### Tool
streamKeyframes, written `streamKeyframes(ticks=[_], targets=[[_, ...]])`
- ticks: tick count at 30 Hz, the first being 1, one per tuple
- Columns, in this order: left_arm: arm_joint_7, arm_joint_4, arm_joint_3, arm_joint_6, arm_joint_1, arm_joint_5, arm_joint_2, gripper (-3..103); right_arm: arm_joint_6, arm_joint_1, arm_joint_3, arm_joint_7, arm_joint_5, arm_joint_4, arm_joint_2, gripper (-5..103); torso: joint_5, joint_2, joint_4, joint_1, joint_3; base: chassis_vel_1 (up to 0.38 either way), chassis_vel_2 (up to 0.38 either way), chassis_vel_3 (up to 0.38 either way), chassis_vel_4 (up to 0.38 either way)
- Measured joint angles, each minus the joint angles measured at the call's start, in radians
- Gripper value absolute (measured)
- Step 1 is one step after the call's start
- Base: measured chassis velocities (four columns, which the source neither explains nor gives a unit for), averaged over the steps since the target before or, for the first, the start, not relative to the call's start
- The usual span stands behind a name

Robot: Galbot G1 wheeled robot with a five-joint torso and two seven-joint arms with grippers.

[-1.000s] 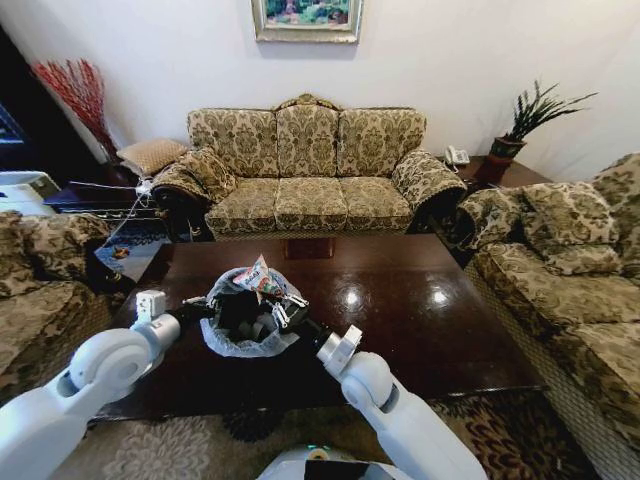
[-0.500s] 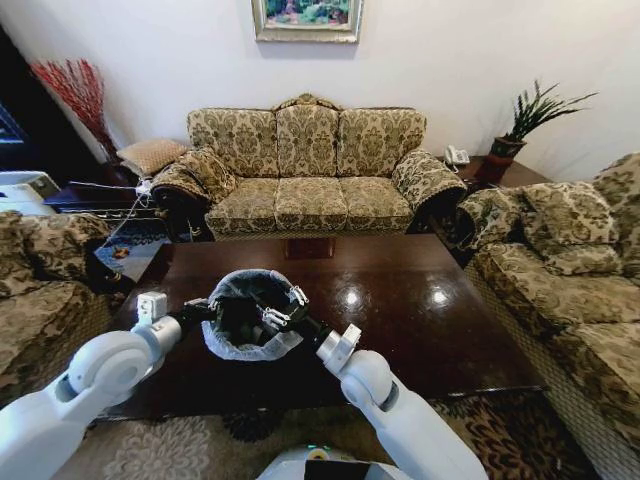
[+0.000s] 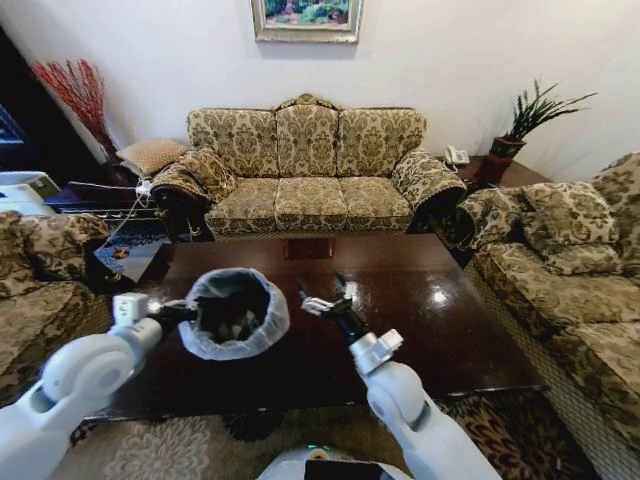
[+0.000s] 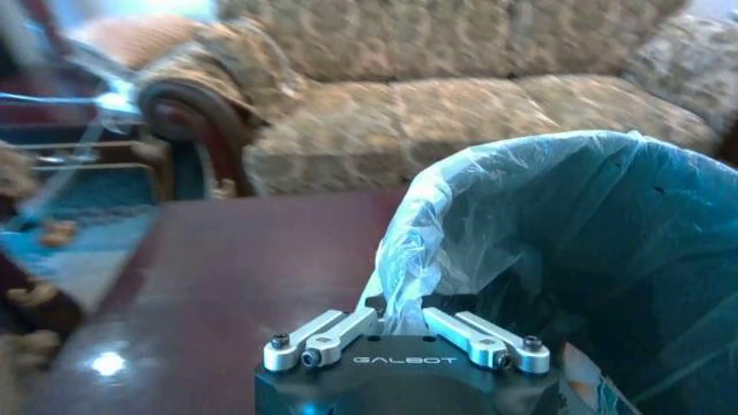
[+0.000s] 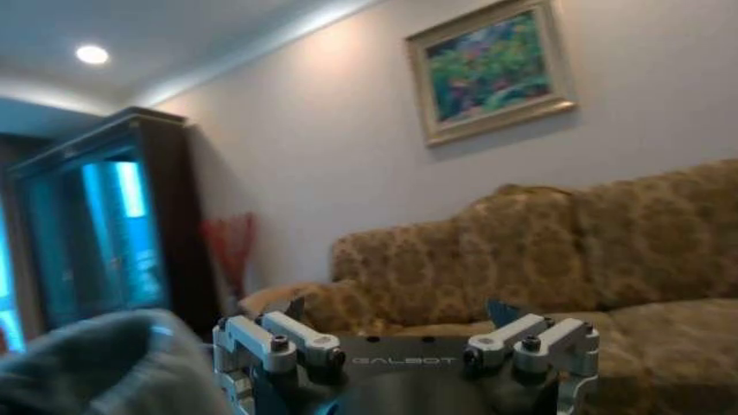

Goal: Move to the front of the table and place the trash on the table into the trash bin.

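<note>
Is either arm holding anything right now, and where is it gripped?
The left end effector grips the trash bin by the bag-lined rim on its near side. The right end effector is open and empty, raised above the table.

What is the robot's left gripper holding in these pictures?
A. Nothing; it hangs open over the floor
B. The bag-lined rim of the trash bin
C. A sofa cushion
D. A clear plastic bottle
B. In the left wrist view the left gripper is closed on the plastic bag folded over the rim of the trash bin, and the head view shows it at the bin's left side above the table.
</note>
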Motion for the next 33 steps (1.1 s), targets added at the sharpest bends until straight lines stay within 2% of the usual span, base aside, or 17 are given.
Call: streamKeyframes(ticks=[2,5,6,8,9,11,12,15,16,19,20,21,22,23,28,30,33], targets=[[0.001,-0.006,-0.036,0.001,0.014,0.002,-0.02,1,0.003,-0.009,0.015,0.0,0.006,0.0,0.01,100,-0.0001,0.0,-0.0001,0.0,0.0,0.0,0.0,0.0,0.0],[0.012,-0.04,-0.14,0.001,0.074,0.001,-0.098,1,0.016,-0.027,0.044,0.0,0.009,-0.009,0.056,100,0.0001,0.0,0.0,0.0,0.0,0.052,-0.07,-0.06,0.085],[0.012,-0.04,-0.14,0.001,0.074,0.001,-0.098,1,0.016,-0.027,0.044,0.0,0.009,-0.009,0.056,100,0.0001,0.0,0.0,0.0,0.0,0.062,-0.107,-0.107,0.112],[0.026,-0.061,-0.188,-0.002,0.105,0.014,-0.168,1,0.03,-0.035,0.055,-0.003,0.008,-0.02,0.072,100,0.0001,0.0,0.0,0.0,0.0,0.136,-0.115,-0.134,0.155],[0.026,-0.061,-0.188,-0.002,0.105,0.014,-0.168,1,0.03,-0.035,0.055,-0.003,0.008,-0.02,0.072,100,0.0001,0.0,0.0,0.0,0.0,0.158,-0.124,-0.161,0.155],[0.039,-0.08,-0.23,-0.008,0.123,0.042,-0.272,1,0.043,-0.049,0.062,-0.006,0.017,-0.022,0.078,100,-0.0006,0.0,0.0001,0.0,0.0,0.164,-0.158,-0.219,0.216],[0.039,-0.08,-0.23,-0.008,0.123,0.042,-0.272,1,0.043,-0.049,0.062,-0.006,0.017,-0.022,0.078,100,-0.0006,0.0,0.0001,0.0,0.0,0.169,-0.158,-0.235,0.24],[0.069,-0.101,-0.275,-0.034,0.154,0.1,-0.415,1,0.058,-0.056,0.058,-0.008,0.026,-0.033,0.082,100,0.0003,0.0,0.0006,-0.001,0.0,0.243,-0.203,-0.235,0.241],[0.069,-0.101,-0.275,-0.034,0.154,0.1,-0.415,1,0.058,-0.056,0.058,-0.008,0.026,-0.033,0.082,100,0.0003,0.0,0.0006,-0.001,0.0,0.271,-0.202,-0.235,0.26],[0.111,-0.085,-0.303,-0.087,0.178,0.188,-0.507,1,0.087,-0.063,0.05,-0.012,0.025,-0.041,0.084,100,0.001,0.0,0.0002,0.0,0.0,0.297,-0.32,-0.319,0.296],[0.119,-0.078,-0.313,-0.1,0.184,0.2,-0.53,1,0.097,-0.067,0.048,-0.01,0.023,-0.044,0.083,100,-0.0005,0.0,0.0002,0.0,0.0,0.324,-0.322,-0.315,0.321],[0.119,-0.078,-0.313,-0.1,0.184,0.2,-0.53,1,0.097,-0.067,0.048,-0.01,0.023,-0.044,0.083,100,-0.0005,0.0,0.0002,0.0,0.0,0.324,-0.322,-0.315,0.321],[0.128,-0.066,-0.328,-0.119,0.189,0.216,-0.558,1,0.104,-0.072,0.047,-0.005,0.022,-0.048,0.081,100,-0.0011,0.0,0.0,-0.001,0.0,0.283,-0.322,-0.23,0.292],[0.128,-0.052,-0.343,-0.142,0.188,0.231,-0.584,1,0.108,-0.072,0.047,0.001,0.023,-0.051,0.078,100,-0.0001,0.0,0.0002,-0.001,0.0,0.243,-0.225,-0.23,0.233],[0.119,-0.017,-0.387,-0.198,0.174,0.249,-0.647,1,0.11,-0.065,0.052,0.01,0.029,-0.059,0.075,100,0.0002,0.001,0.0003,-0.002,-0.001,0.162,-0.14,-0.134,0.197],[0.097,0.024,-0.412,-0.234,0.16,0.251,-0.688,1,0.11,-0.057,0.062,0.012,0.033,-0.062,0.083,100,0.0004,0.001,0.0005,-0.001,0.0,0.04,-0.023,-0.018,0.048],[0.075,0.062,-0.415,-0.255,0.145,0.248,-0.715,1,0.11,-0.058,0.075,0.012,0.033,-0.065,0.096,100,-0.0005,0.0,0.0003,0.001,0.0,0.0,0.0,0.0,0.0]])
